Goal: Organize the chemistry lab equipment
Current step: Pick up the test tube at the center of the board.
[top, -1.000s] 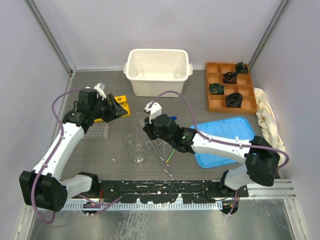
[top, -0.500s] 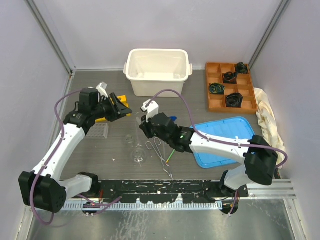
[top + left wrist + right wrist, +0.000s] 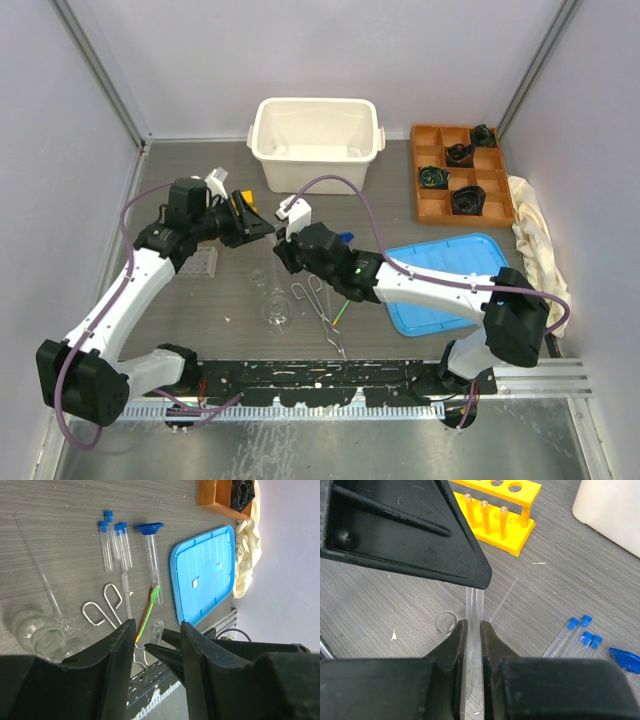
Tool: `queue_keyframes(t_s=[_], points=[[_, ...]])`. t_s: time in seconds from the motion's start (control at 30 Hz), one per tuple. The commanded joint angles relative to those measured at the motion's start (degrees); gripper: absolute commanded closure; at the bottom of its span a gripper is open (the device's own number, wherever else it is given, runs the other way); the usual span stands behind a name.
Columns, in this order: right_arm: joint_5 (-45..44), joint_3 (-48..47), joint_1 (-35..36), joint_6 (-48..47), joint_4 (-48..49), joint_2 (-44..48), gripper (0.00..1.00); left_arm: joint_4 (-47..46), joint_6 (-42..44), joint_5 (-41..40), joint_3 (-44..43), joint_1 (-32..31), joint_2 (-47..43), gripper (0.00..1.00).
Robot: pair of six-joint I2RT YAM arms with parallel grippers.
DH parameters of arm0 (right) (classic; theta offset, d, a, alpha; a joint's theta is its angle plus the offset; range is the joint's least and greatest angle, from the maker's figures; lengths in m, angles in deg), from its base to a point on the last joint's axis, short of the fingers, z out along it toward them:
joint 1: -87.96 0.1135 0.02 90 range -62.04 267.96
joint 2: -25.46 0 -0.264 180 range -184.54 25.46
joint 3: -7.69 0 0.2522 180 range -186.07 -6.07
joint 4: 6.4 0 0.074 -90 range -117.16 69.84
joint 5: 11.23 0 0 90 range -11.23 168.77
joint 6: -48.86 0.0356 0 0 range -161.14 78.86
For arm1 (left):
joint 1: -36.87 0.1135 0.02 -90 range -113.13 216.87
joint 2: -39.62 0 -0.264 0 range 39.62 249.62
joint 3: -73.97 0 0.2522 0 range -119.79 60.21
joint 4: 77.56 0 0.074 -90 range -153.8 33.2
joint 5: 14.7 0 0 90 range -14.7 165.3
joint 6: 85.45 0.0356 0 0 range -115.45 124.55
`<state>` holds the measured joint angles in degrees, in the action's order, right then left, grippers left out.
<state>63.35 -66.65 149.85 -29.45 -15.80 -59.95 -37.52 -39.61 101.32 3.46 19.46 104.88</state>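
Grasping a clear test tube (image 3: 473, 605) in the right end effector (image 3: 473, 623), clenched on both its sides, raised over the tabletop (image 3: 60, 510). Holding the left end effector (image 3: 157, 626) released, jaws apart on either side of the tube's rounded tip, not visibly touching it. Down on the tabletop: blue-capped test tubes (image 3: 114, 542) side by side, just beside the blue-based cylinder (image 3: 151, 555); green spatula (image 3: 148, 612) touching that cylinder's far end; metal tongs (image 3: 105, 607) and a small glass flask (image 3: 42, 635) nearby. Farther back, yellow rack (image 3: 502, 530) upright near the white bin (image 3: 615, 510)
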Motion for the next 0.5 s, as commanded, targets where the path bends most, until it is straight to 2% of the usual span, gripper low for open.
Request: queue_keyframes(t_s=[0.0,0.17,0.47], points=[[-1.27,-2.83,0.43,-0.62,2.52,0.15,0.99,-3.56,-0.05,1.72,-0.40,-0.30,-0.32,0.59],[-1.45,-2.76,0.51,-0.50,2.39,0.15,0.99,-3.82,0.13,1.44,-0.38,-0.33,0.10,0.64],[-1.40,-3.01,0.77,-0.40,2.32,0.02,0.99,-4.57,0.04,1.74,-0.03,-0.41,0.62,0.65]])
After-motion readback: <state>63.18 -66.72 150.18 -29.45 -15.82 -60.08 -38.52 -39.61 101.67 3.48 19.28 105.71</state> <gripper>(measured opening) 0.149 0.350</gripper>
